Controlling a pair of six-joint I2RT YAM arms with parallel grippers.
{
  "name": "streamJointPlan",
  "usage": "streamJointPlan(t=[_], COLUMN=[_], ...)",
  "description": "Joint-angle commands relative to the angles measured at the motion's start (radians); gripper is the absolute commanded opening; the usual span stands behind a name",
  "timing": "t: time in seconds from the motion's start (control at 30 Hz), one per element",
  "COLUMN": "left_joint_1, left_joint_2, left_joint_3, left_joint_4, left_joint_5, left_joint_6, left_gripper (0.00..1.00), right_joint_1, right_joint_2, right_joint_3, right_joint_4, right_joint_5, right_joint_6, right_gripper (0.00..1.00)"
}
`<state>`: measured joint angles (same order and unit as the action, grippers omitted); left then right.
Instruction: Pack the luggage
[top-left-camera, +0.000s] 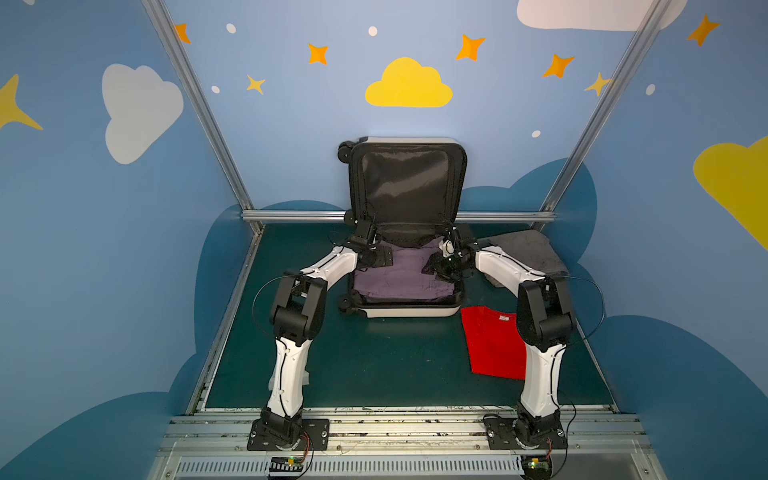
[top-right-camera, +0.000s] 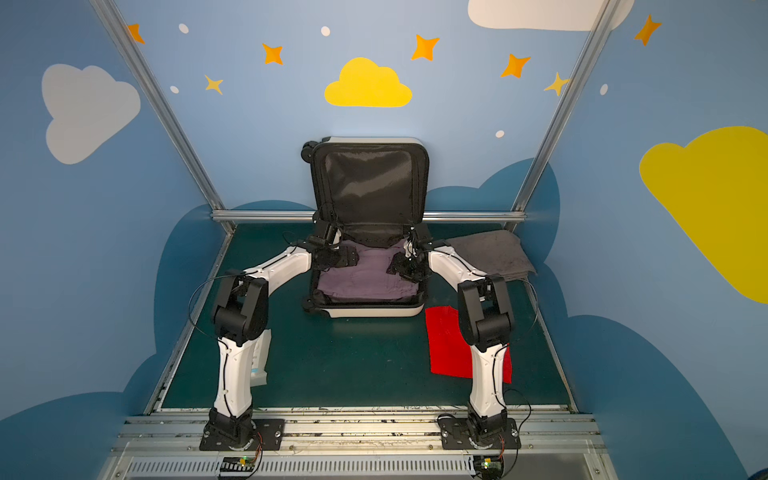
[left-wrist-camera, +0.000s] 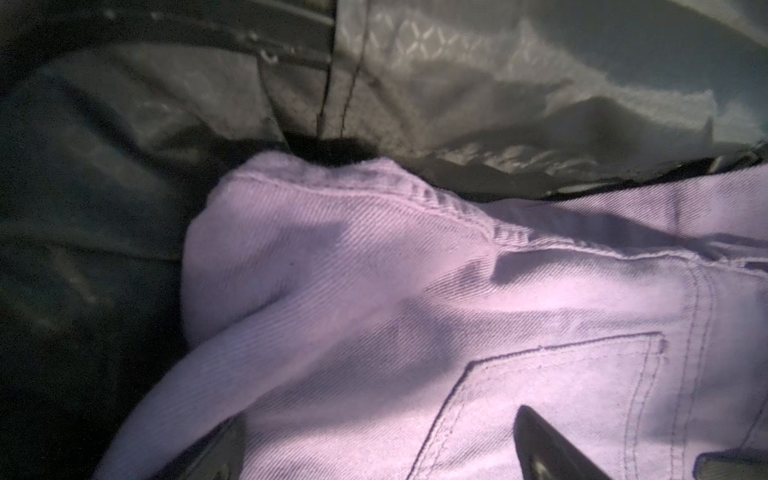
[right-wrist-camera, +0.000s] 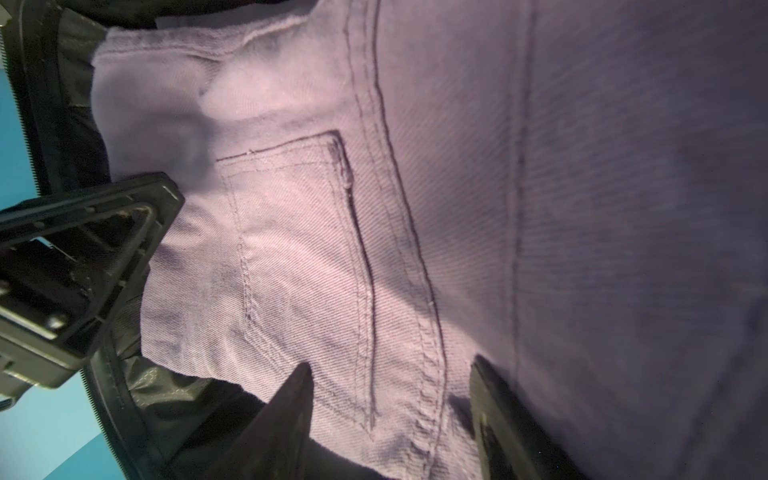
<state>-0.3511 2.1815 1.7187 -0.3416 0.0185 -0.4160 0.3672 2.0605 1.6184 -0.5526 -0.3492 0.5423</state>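
The luggage (top-left-camera: 407, 311) (top-right-camera: 370, 311) lies open at the back of the table in both top views, its black-lined lid (top-left-camera: 409, 183) standing against the wall. Folded lilac jeans (top-left-camera: 399, 278) (top-right-camera: 361, 279) (left-wrist-camera: 374, 291) (right-wrist-camera: 540, 208) fill the lower shell. My left gripper (top-left-camera: 383, 255) (top-right-camera: 347, 255) (left-wrist-camera: 382, 440) hovers open over the jeans' far left corner, its fingertips wide apart beside a back pocket. My right gripper (top-left-camera: 436, 266) (top-right-camera: 400, 266) (right-wrist-camera: 392, 370) is open over the far right part, its jaws standing either side of a pocket seam with flat cloth between them.
A red shirt (top-left-camera: 490, 345) (top-right-camera: 446, 340) lies flat to the right of the luggage, partly under the right arm. A grey towel (top-left-camera: 523, 249) (top-right-camera: 490, 253) sits at the back right. A white packet (top-right-camera: 262, 357) lies behind the left arm. An aluminium rail (top-left-camera: 291, 216) runs along the back.
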Motion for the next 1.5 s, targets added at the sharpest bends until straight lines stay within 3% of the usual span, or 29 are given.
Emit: streamJointPlan(t=[0.0, 0.33, 0.47, 0.67, 1.03, 1.2, 1.47], left_joint_1=[0.023, 0.016, 0.007, -0.005, 0.0, -0.001, -0.002], left_joint_2=[-0.038, -0.028, 0.008, 0.027, -0.139, -0.197, -0.202], left_joint_3=[0.041, 0.254, 0.273, 0.215, 0.003, -0.076, -0.061], left_joint_4=[-0.004, -0.027, -0.037, -0.023, 0.021, 0.083, 0.022], left_joint_5=[-0.024, 0.086, 0.104, 0.073, -0.095, -0.111, -0.159], left_joint_6=[0.002, 0.005, 0.007, 0.001, -0.01, -0.008, -0.005], left_gripper=[0.99, 0.99, 0.99, 0.99, 0.99, 0.99, 0.99], right_joint_1=[-0.017, -0.036, -0.033, -0.028, -0.027, -0.027, -0.028], right_joint_2=[0.019, -0.046, -0.058, -0.076, -0.06, -0.059, -0.057], right_joint_3=[0.028, 0.095, 0.083, 0.018, -0.058, -0.074, -0.081], right_joint_4=[-0.069, -0.1, -0.102, -0.08, -0.037, -0.029, -0.024], right_joint_5=[0.007, -0.042, -0.052, -0.05, -0.048, -0.047, -0.044], right_joint_6=[-0.006, -0.034, -0.033, -0.032, -0.027, -0.027, -0.024], right_gripper=[0.61, 0.62, 0.61, 0.61, 0.61, 0.61, 0.61])
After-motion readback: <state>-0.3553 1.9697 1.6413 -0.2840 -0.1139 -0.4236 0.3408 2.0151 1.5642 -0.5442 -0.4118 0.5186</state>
